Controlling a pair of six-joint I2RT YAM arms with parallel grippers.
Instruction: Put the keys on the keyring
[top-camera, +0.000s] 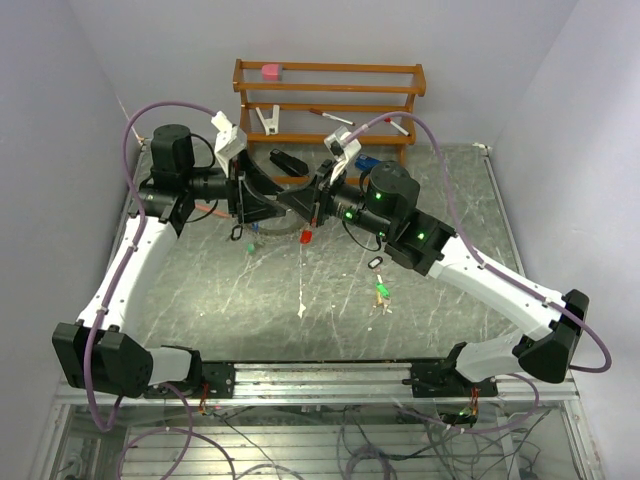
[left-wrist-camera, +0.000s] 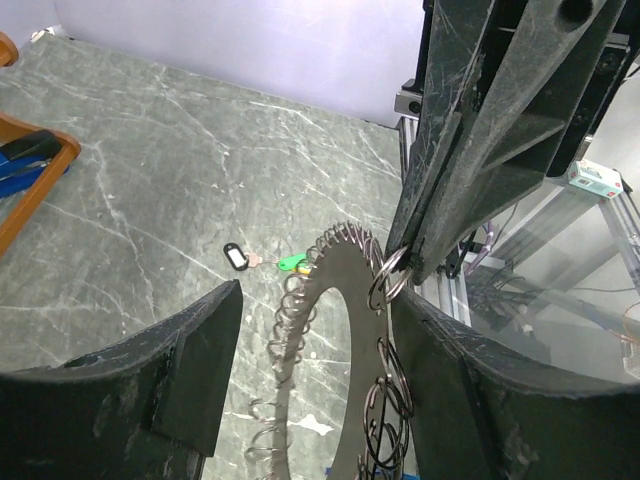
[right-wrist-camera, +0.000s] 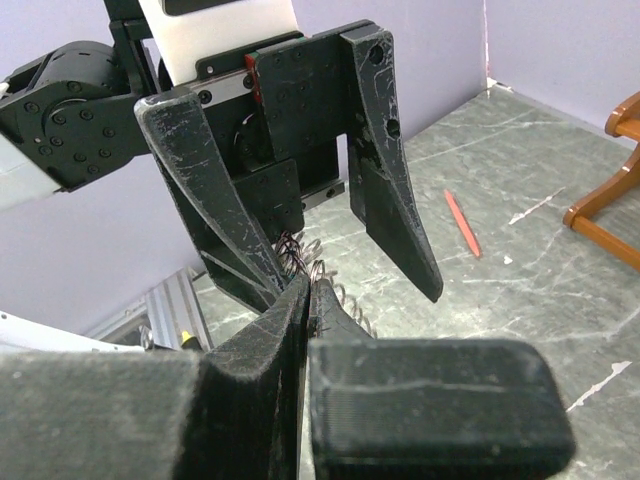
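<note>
R end effector (right-wrist-camera: 305, 292), jaws together, clamps keyring (left-wrist-camera: 292, 318), which hangs btw the apart jaws of L end effector (left-wrist-camera: 315, 305). Some keys (left-wrist-camera: 292, 263) lie on tabletop (left-wrist-camera: 150, 180) beyond it. Probably step: presenting ring; next L closes on it.

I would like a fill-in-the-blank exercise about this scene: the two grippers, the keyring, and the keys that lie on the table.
1. The right gripper is ____ on the keyring.
2. The left gripper has its jaws ____, with the keyring between them.
3. On the table, beside the key with the black tag, lies a key with a ____ tag.

Missing words: shut; open; green.
</note>
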